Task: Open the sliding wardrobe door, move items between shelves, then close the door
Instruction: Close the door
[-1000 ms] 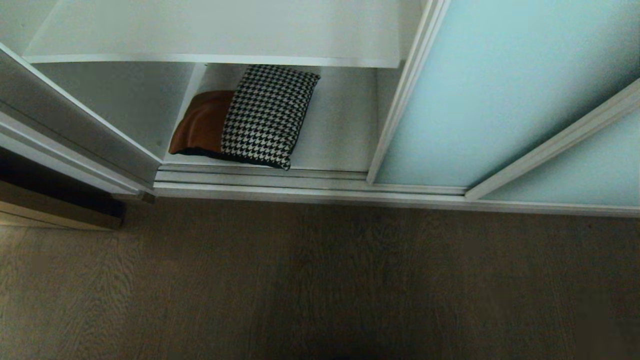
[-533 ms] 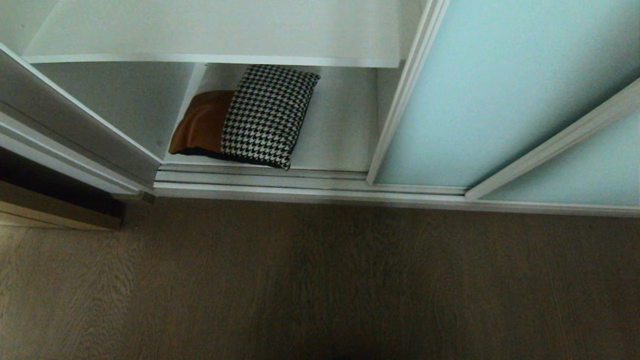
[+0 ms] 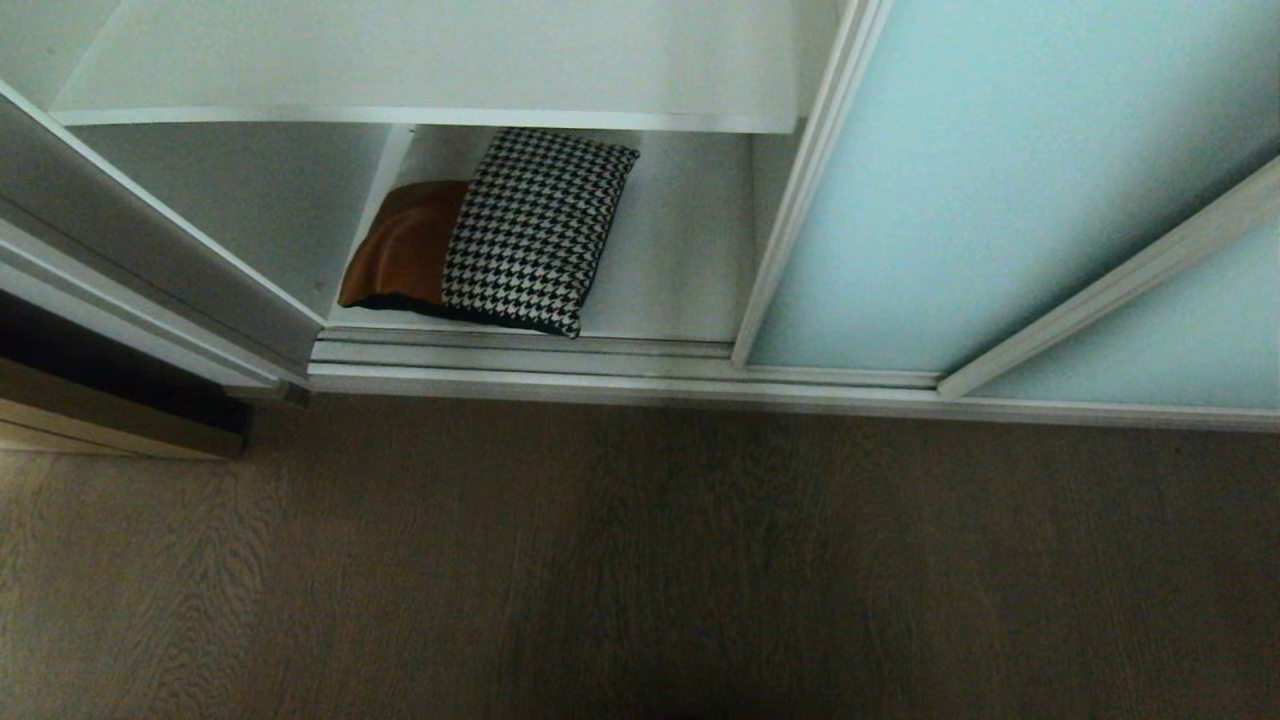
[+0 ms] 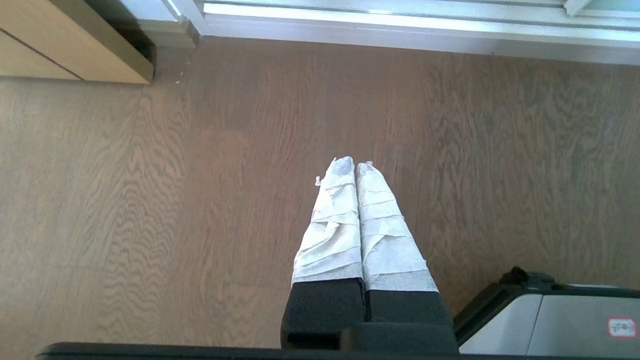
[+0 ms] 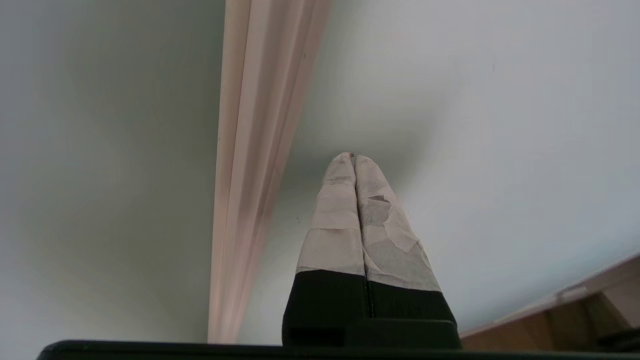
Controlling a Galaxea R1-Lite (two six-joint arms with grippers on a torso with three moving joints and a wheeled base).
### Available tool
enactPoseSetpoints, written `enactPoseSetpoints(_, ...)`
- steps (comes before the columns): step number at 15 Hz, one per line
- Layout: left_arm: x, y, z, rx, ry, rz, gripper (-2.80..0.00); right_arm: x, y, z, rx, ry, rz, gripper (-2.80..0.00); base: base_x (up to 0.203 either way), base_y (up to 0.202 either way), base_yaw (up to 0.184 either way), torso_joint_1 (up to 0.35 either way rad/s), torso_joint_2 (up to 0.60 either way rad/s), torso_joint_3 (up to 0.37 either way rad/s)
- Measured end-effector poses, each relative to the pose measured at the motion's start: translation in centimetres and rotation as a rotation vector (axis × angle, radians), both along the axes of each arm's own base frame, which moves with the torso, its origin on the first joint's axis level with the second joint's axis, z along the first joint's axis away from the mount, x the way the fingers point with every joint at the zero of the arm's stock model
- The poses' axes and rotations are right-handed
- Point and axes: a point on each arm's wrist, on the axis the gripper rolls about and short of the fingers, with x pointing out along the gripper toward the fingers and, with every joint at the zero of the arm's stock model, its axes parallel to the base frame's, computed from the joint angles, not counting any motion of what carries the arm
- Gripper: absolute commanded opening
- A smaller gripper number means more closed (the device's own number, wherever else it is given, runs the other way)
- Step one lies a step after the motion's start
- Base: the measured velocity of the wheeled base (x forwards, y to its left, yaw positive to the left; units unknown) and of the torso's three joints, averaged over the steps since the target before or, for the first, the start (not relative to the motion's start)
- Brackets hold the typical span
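Lying on the lowest smooth white shelf board (image 3: 680,250) of the open wardrobe, the rectangular cushion (image 3: 500,235), part tan-brown leather-like and part black-and-white houndstooth, sits toward the left side of the compartment, with its front corner close to the silver floor track (image 3: 520,365). Above it, another flat white shelf board (image 3: 430,60) spans the opening. The tall sliding door of frosted pale aqua glass in a slim silver-white frame (image 3: 1000,170) stands to the right of the opening, leaving the cushion's compartment uncovered. Grey-brown wooden floor (image 3: 600,560) fills the foreground, and neither arm shows in the head view.

The left hand (image 4: 355,167) hangs over the wooden floor, well apart from the wardrobe track, its white-wrapped fingers (image 4: 332,220) pressed together and gripping nothing. The right hand (image 5: 354,159) points at the frosted glass just beside a pale vertical frame strip (image 5: 260,150), its taped fingers (image 5: 337,210) likewise pressed together and empty; whether the tips touch the glass cannot be told.
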Motion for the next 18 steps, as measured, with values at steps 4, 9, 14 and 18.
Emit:
enactPoseSetpoints(4,0.0,0.0,0.0,-0.001,0.000,-0.001,-2.80,-0.4,0.7,-0.2,0.020,0.012,0.048,-2.80,0.000,0.000,0.000,0.000,0.00,0.000)
enactPoseSetpoints(9,0.0,0.0,0.0,0.000,0.000,0.001,-2.80,-1.3,2.0,-0.4,0.012,0.037,0.127,-2.80,0.000,0.000,0.000,0.000,0.00,0.000)
enactPoseSetpoints(14,0.0,0.0,0.0,0.000,0.000,0.000,-2.80,-3.5,2.4,0.0,-0.006,-0.002,0.075,-2.80,0.000,0.000,0.000,0.000,0.00,0.000)
enactPoseSetpoints(18,0.0,0.0,0.0,0.000,0.000,0.000,-2.80,-5.7,4.3,-1.4,0.011,0.063,0.200,-2.80,0.000,0.000,0.000,0.000,0.00,0.000)
